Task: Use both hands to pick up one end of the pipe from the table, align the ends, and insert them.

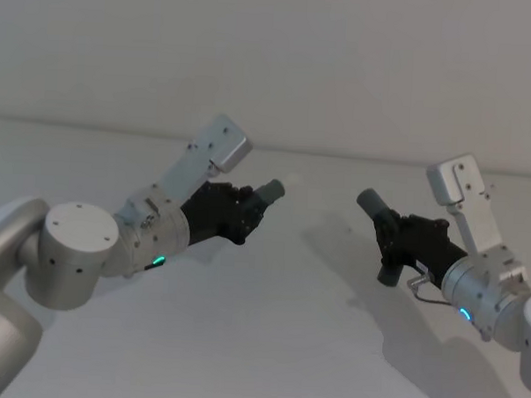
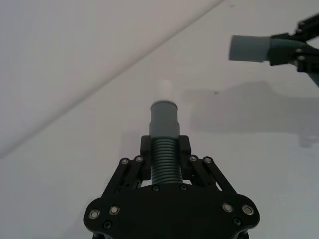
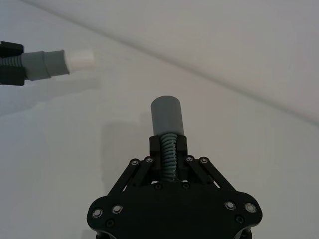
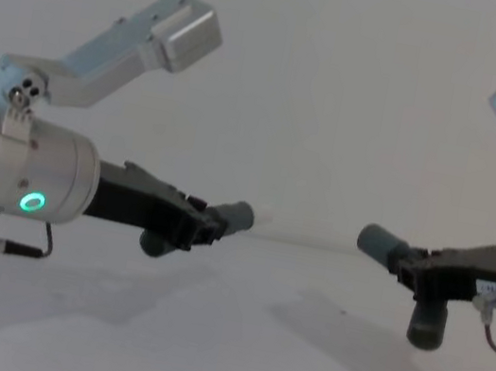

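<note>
Both pieces are off the table (image 1: pixel 268 340) and held in mid-air, facing each other w/ a clear gap btwn them.

Left gripper (image 1: pixel 247 207) is clamped narrow on the left pipe piece (image 1: pixel 270 192), fingers on the ribbed middle (image 2: pixel 164 159) just behind the collar (image 2: pixel 164 119). Its white tip (image 2: pixel 164 88) sticks out towards the right and far side. Right gripper (image 1: pixel 389 229) is closed the same way on the right pipe piece (image 1: pixel 371 204), ribs pinched just behind the grey socket (image 3: pixel 166 114), which faces left. The other end of that piece hangs down below the fingers in the chest view.

Ends well apart and prob not yet on one axis: from the head cam both angle away towards the far side, like a shallow V.

Handling, as a guess: light plastic, no weight issue. Collars look smooth and stiff, so likely slippery to pinch. The ribs give bite but look bendy, so a hold far back could let the end droop or buckle under the push. Holding close behind each collar, as now, seems right. Insertion prob needs a straight axial push w/ tip and socket square to each other
</note>
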Controlling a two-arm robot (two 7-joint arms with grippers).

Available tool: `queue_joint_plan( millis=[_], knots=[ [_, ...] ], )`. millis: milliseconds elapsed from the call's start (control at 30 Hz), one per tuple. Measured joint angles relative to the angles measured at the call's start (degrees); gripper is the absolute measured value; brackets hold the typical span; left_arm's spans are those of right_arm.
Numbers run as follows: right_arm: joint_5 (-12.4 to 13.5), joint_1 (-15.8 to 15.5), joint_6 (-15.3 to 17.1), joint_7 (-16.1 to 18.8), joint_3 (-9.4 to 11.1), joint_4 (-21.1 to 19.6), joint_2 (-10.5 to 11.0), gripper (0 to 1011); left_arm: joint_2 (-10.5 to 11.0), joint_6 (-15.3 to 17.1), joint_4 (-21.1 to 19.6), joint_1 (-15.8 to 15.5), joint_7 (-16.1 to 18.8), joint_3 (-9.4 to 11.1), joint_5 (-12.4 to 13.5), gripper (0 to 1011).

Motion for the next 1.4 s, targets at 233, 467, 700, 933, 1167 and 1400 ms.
queue_joint_plan(
  millis=[233, 467, 700, 933, 1167, 1400],
  knots=[
    [-2.78, 0.89, -4.59, 1.39, -1.15, -0.91, 2.17, 153, 2.46, -3.44, -0.41, -2.36, -4.69, 1.47, 1.56, 300],
    [-5.92, 1.99, -9.96, 2.99, -2.49, -1.53, 4.81, 153, 4.86, -7.06, -0.50, -5.01, -9.50, 3.19, 3.13, 300],
    [-9.26, 3.26, -15.95, 4.51, -3.72, -1.81, 7.51, 153, 7.33, -11.73, -0.34, -8.26, -15.28, 5.37, 4.81, 300],
    [-12.59, 4.76, -22.01, 5.84, -4.91, -1.84, 10.08, 153, 9.20, -15.90, 0.16, -11.33, -19.94, 7.35, 6.08, 300],
    [-15.20, 5.61, -26.82, 6.78, -5.53, -1.16, 11.86, 153, 11.06, -21.81, 0.96, -15.41, -25.99, 9.80, 7.51, 300],
    [-15.26, 5.23, -27.26, 8.03, -4.68, -0.34, 13.38, 152, 12.07, -25.18, 1.33, -17.81, -29.37, 11.24, 8.33, 300]
  ],
)
